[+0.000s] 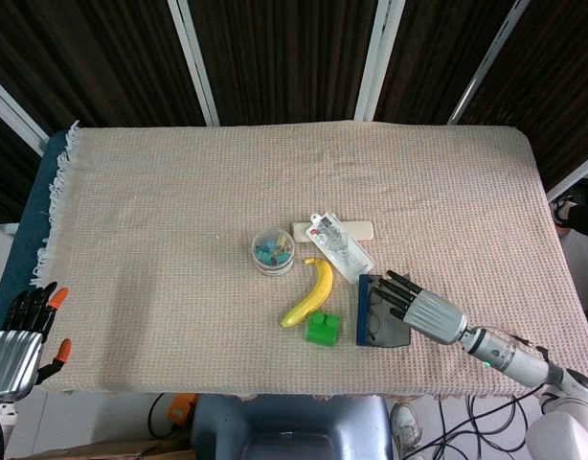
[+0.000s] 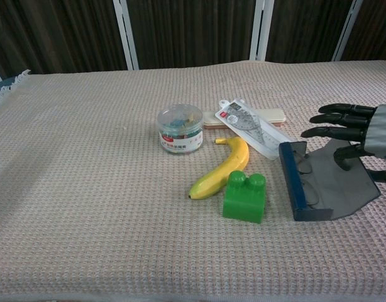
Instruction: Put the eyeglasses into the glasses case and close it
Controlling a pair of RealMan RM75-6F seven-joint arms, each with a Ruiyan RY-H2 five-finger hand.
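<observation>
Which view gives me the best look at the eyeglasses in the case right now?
Chest view: the eyeglasses show as thin wire rims lying in the open glasses case, by the right robot hand. In head view they are only faint lines in the case.

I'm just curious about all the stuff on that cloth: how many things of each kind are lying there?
Banana: 1
Green toy block: 1
Round tub of clips: 1
Packaged ruler set: 1
Beige flat bar: 1
Open glasses case: 1
Eyeglasses, in the case: 1
Total: 7
</observation>
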